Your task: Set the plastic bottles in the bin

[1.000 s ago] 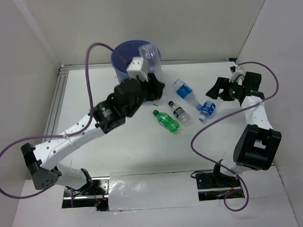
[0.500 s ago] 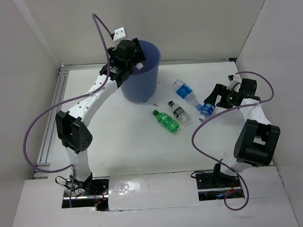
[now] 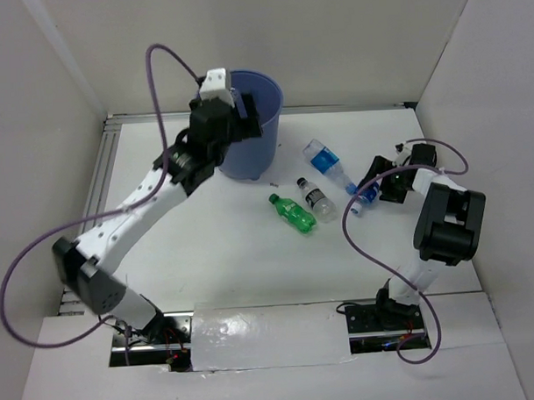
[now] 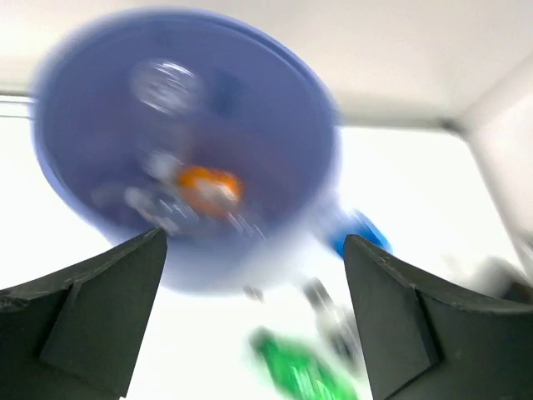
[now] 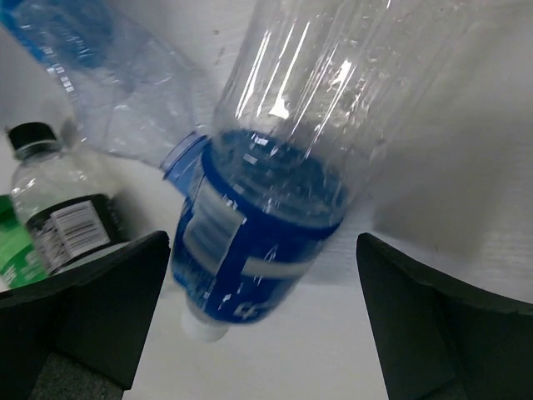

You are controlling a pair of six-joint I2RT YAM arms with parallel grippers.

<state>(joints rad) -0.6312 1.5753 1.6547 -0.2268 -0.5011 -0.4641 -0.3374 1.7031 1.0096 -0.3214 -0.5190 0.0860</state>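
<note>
Clear blue-labelled bottle (image 5: pixel 275 167) lies between right hand's (image 5: pixel 261 275) wide-open fingers (image 5: pixel 92 308).

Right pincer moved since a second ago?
Yes. The right pincer has come down, from clear of the blue-label bottle to straddling it, open; the bottle lies where it did.

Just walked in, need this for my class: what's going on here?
Two arms are putting plastic bottles into the blue bin. The left gripper, jaws open and empty, hangs at the bin's rim; inside lie bottles, an orange one among them. The right gripper has its jaws open either side of a blue-labelled clear bottle on the table, not yet gripping. A green bottle, a black-capped bottle and another clear bottle with a blue label lie nearby.
</note>
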